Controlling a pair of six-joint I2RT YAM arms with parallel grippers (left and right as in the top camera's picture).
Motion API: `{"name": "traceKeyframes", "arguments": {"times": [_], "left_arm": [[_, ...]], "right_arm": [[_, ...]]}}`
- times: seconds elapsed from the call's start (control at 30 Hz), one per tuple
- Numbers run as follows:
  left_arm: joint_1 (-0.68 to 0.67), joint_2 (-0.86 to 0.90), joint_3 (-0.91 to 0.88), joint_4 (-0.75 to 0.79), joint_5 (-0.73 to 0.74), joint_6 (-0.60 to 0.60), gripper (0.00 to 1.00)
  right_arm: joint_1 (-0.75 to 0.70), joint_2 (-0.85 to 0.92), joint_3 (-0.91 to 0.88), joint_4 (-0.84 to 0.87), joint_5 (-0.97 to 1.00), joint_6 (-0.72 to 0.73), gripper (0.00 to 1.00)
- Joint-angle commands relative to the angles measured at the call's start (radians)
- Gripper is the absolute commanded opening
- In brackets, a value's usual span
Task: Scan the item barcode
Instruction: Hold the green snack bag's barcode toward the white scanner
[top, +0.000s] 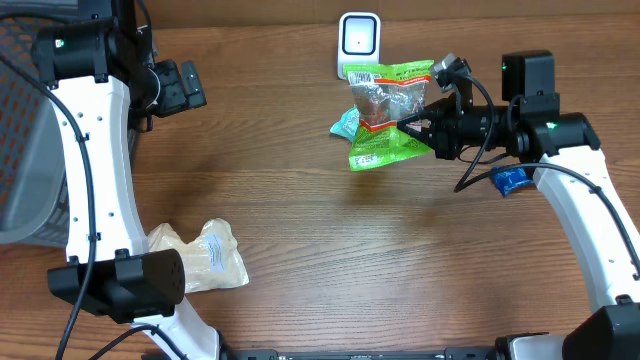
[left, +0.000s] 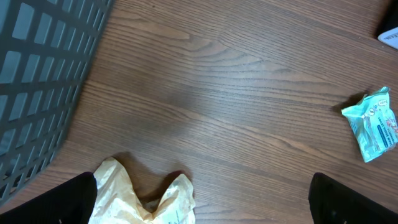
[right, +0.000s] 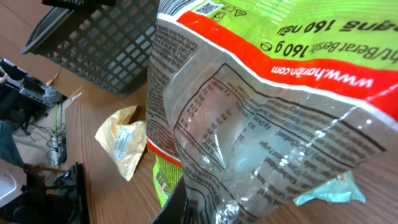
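The green bag (right: 267, 118) overruns the right wrist view's edges and half hides the teal packet (right: 326, 190).

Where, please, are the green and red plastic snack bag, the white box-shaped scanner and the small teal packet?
green and red plastic snack bag (top: 384, 100): overhead view, its clear middle panel.
white box-shaped scanner (top: 358, 38): overhead view, its front face.
small teal packet (left: 375, 124): left wrist view, centre of the wrapper.

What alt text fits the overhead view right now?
Right pincer shut on a green-and-clear snack bag, holding it next to the white barcode scanner. Left pincer open over bare wood; a teal packet peeks from under the bag and a yellow packet lies at lower left.
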Motion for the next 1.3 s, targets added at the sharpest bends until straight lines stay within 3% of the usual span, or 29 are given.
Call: {"name": "traceKeyframes", "arguments": {"times": [0.0,0.23,0.37,0.53,0.6,0.7,0.93,1.1,1.27], "left_arm": [[0.005,-0.013,0.015,0.000,0.004,0.026,1.00],[0.005,-0.013,0.015,0.000,0.004,0.026,1.00],[0.005,-0.013,0.015,0.000,0.004,0.026,1.00],[0.005,-0.013,0.015,0.000,0.004,0.026,1.00],[0.005,-0.013,0.015,0.000,0.005,0.026,1.00],[0.005,-0.013,0.015,0.000,0.004,0.026,1.00],[0.005,-0.013,0.015,0.000,0.004,0.026,1.00],[0.005,-0.013,0.015,0.000,0.004,0.026,1.00],[0.005,-0.013,0.015,0.000,0.004,0.026,1.00]], "right_arm": [[0.005,-0.039,0.051,0.038,0.017,0.021,0.04],[0.010,-0.035,0.048,0.067,0.356,0.090,0.04],[0.068,0.027,0.047,0.163,0.771,0.241,0.04],[0.192,0.140,0.047,0.415,1.200,0.225,0.04],[0.246,0.204,0.047,0.575,1.358,0.097,0.04],[0.299,0.335,0.047,0.866,1.533,-0.222,0.04],[0.303,0.540,0.047,1.244,1.590,-0.699,0.04],[0.301,0.605,0.047,1.380,1.577,-0.787,0.04],[0.300,0.616,0.047,1.347,1.497,-0.800,0.04]]}}
